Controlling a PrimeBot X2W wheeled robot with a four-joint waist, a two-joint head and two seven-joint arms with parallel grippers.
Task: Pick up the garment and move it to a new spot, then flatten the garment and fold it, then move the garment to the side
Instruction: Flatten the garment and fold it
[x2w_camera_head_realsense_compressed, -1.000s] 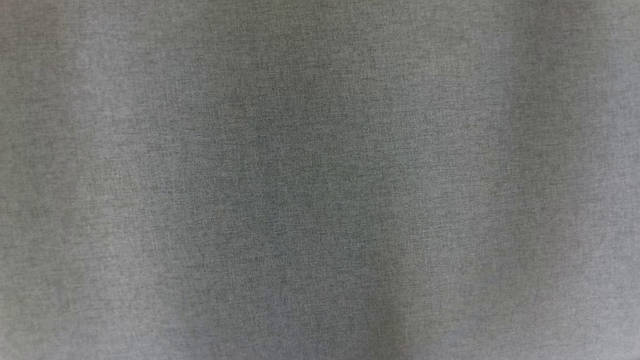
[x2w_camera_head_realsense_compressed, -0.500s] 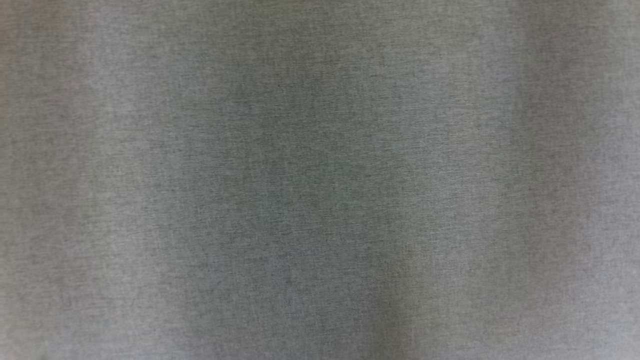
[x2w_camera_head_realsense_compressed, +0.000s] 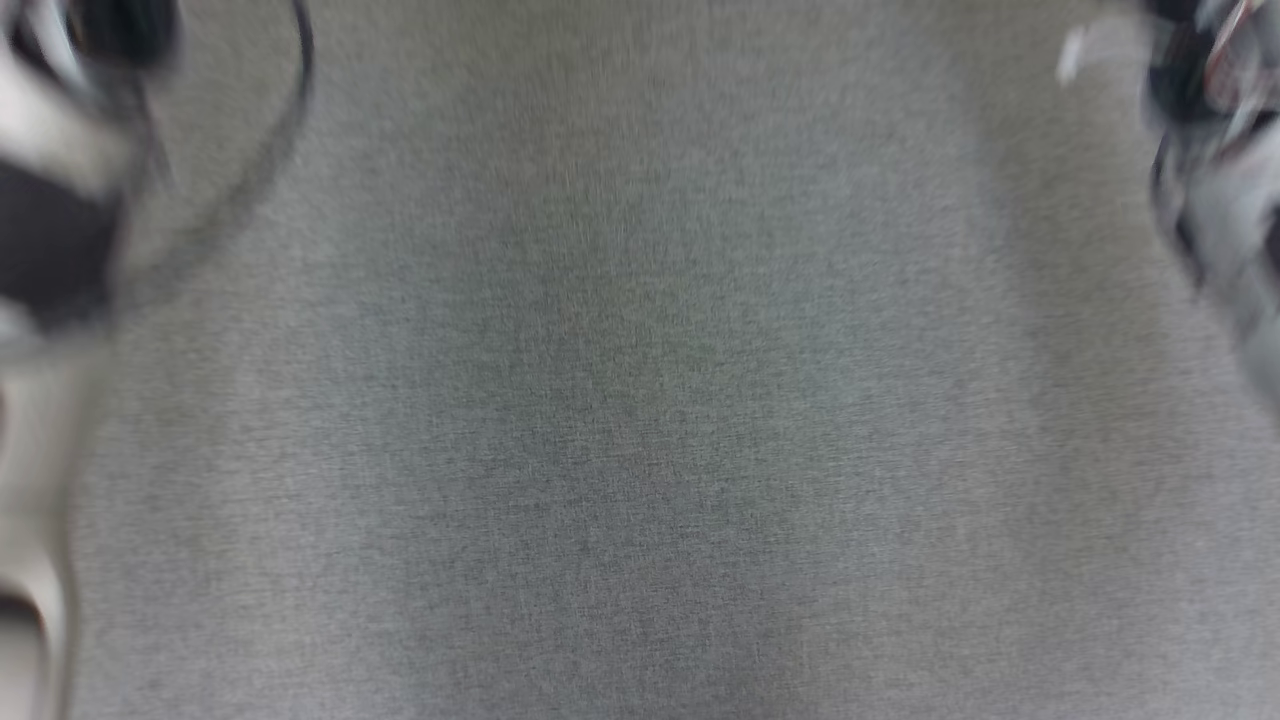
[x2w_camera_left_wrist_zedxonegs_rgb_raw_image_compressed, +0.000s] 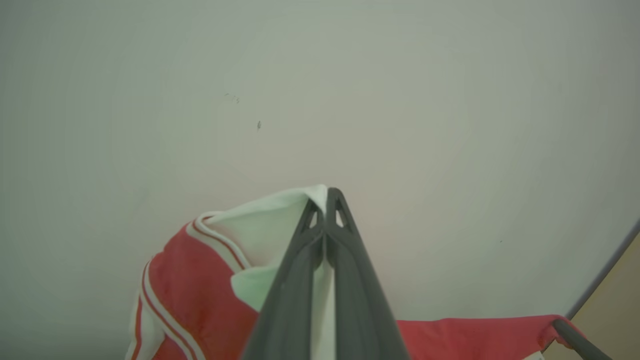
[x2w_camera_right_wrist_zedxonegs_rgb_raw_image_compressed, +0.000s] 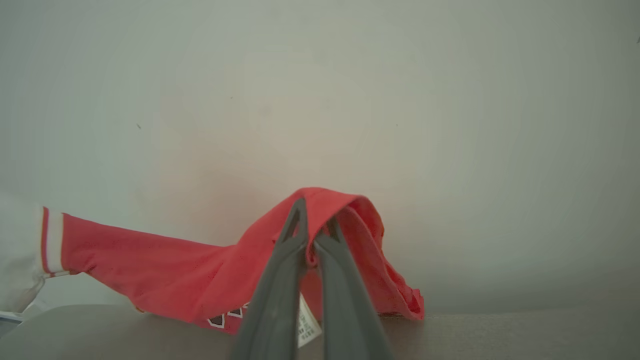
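Left gripper (x2w_camera_left_wrist_zedxonegs_rgb_raw_image_compressed: 327, 192) is closed tight on a white edge of the garment (x2w_camera_left_wrist_zedxonegs_rgb_raw_image_compressed: 190, 280), beside its red panel with striped trim. Right gripper (x2w_camera_right_wrist_zedxonegs_rgb_raw_image_compressed: 315, 220) is likewise clamped, pinching a red hem fold above the sewn-in label (x2w_camera_right_wrist_zedxonegs_rgb_raw_image_compressed: 307, 327). Fabric hangs between both holds over the grey surface (x2w_camera_right_wrist_zedxonegs_rgb_raw_image_compressed: 500, 335); contact below cannot be confirmed. Judgement: two separated pinch points spread the piece for laying flat.

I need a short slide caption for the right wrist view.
Right gripper shut on a raised fold of the red garment.
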